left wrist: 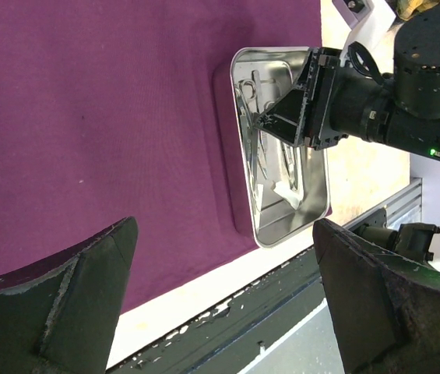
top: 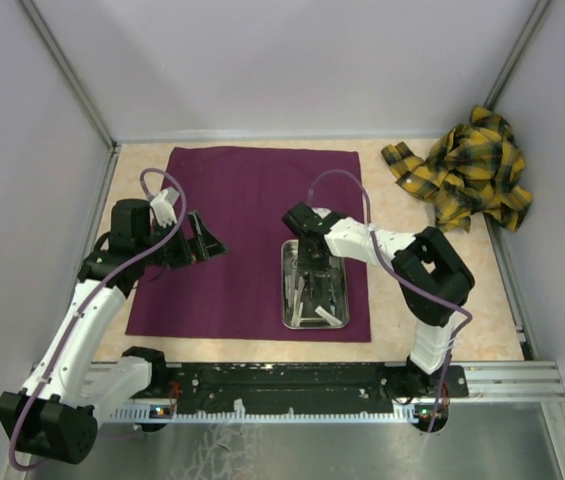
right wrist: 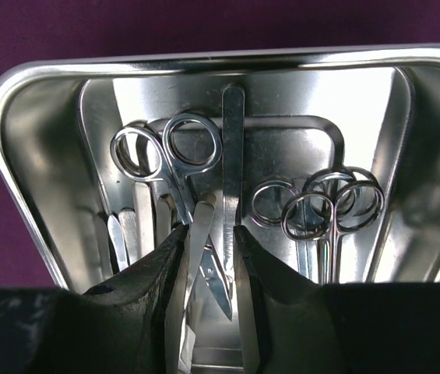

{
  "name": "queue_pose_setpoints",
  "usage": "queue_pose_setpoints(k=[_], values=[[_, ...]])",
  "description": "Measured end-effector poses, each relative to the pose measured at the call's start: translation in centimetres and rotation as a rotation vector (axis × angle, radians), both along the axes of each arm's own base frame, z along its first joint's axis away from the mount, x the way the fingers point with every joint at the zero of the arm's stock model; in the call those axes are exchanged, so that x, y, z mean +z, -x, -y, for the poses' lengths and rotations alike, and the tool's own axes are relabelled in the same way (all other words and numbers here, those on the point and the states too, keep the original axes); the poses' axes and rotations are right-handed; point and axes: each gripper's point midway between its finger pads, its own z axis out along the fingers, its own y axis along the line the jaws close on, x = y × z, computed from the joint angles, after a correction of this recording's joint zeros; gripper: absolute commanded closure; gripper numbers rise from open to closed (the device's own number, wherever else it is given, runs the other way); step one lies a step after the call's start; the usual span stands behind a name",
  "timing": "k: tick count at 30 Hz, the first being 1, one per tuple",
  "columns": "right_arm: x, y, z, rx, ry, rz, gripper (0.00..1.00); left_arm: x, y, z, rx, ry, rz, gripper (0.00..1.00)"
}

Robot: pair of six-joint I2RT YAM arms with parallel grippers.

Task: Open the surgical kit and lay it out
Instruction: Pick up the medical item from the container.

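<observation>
- Where the cloth point(top: 232, 200) lies spread flat, the tray point(top: 285, 290) sits on its near right part, long axis running near to far.
- Tray: shiny steel, rectangular. The scissors point(right wrist: 179, 181) and forceps point(right wrist: 233, 140) lie lengthwise inside.
- Right gripper point(right wrist: 208, 241): lowered into the tray, fingers partly closed and astride the forceps, not yet gripping.
- Left gripper point(left wrist: 225, 234): jaws fully apart, holding nothing, above the cloth's left part.
</observation>
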Motion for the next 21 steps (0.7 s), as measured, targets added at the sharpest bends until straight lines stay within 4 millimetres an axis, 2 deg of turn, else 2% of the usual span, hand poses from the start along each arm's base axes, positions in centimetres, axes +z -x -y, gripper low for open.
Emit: queue_pose_setpoints(k=[4, 11, 21], values=[[-0.75, -0.21, -0.28, 0.002, 0.006, -0.01, 0.7, -0.04, -0.02, 0.0, -0.001, -0.002, 0.0, 0.0], [-0.76, -0.68, -0.72, 0.002, 0.0, -0.004, 0.71, -0.05, -0.03, -0.01, -0.003, -0.003, 0.002, 0.0], [-1.03, -0.74, -0.74, 0.004, 0.01, -0.012, 0.86, -0.18, -0.01, -0.02, -0.004, -0.005, 0.001, 0.0]])
